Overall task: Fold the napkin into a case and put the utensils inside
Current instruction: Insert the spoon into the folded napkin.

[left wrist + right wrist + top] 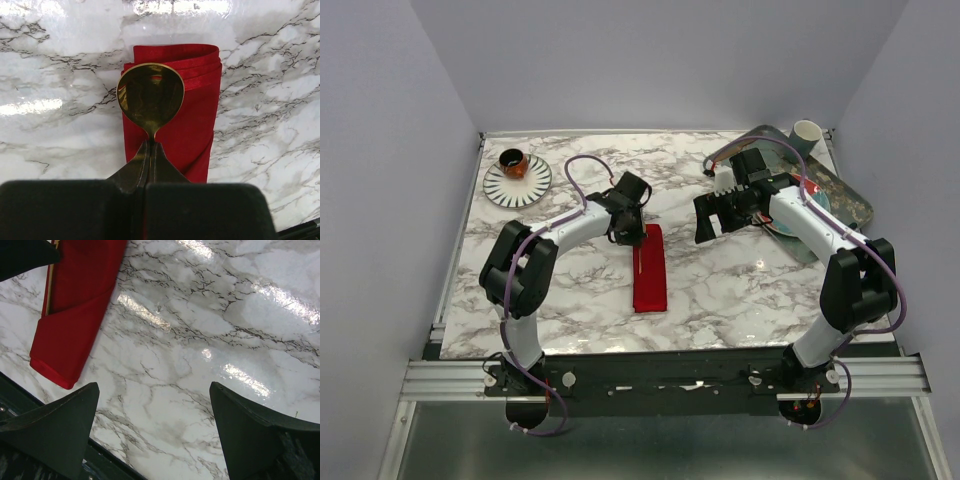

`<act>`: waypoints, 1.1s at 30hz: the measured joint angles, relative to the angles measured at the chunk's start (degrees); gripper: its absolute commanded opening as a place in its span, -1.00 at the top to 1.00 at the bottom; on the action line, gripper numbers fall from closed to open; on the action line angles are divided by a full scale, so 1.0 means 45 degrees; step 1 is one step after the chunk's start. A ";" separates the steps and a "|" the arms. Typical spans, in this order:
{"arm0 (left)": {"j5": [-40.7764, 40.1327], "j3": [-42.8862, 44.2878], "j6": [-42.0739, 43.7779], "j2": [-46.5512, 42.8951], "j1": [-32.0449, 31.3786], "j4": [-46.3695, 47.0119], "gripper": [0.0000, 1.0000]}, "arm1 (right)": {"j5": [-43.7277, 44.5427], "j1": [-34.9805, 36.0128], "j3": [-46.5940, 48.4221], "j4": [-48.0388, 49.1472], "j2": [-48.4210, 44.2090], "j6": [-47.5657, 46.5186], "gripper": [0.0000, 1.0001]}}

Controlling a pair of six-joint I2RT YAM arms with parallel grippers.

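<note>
The red napkin (651,270) lies folded into a narrow strip, the case, at the middle of the marble table. My left gripper (628,228) hangs over its far end, shut on the gold spoon. In the left wrist view the spoon's bowl (150,94) sticks out past the closed fingertips (135,170), above the napkin's layered end (197,120). A thin gold strip (49,285) runs along the napkin (75,315) in the right wrist view. My right gripper (711,217) is open and empty over bare marble, right of the napkin. The fork is not in view.
A striped plate (532,187) with a brown cup (513,162) sits at the far left corner. A dark tray (848,197) with a teal cup (807,135) stands at the far right, behind the right arm. The metal frame (660,375) runs along the near edge.
</note>
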 measured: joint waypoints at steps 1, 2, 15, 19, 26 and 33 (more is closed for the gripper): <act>0.0000 -0.0019 0.0000 0.0000 0.0000 -0.0029 1.00 | 0.0000 0.0000 0.0000 0.0000 0.0005 0.0000 -1.00; 0.0000 -0.0049 0.0000 0.0000 0.0000 -0.0029 1.00 | 0.0000 0.0000 0.0000 0.0000 0.0005 0.0000 -1.00; 0.0151 -0.0437 -0.0131 0.0000 -0.0223 -0.0136 0.72 | 0.0000 0.0000 0.0000 0.0000 0.0092 0.0000 -1.00; 0.0180 -0.0481 -0.0262 0.0000 -0.0296 -0.0209 0.32 | 0.0000 0.0000 0.0000 0.0000 0.0112 0.0000 -1.00; 0.0092 -0.0257 -0.0131 -0.0039 -0.0311 -0.0593 0.19 | 0.0005 0.0000 0.0000 0.0000 0.0112 0.0000 -1.00; 0.0151 0.1209 0.1885 -0.1399 0.0719 -0.1175 0.13 | 0.0000 0.0000 0.0005 -0.0015 0.0112 0.0000 -1.00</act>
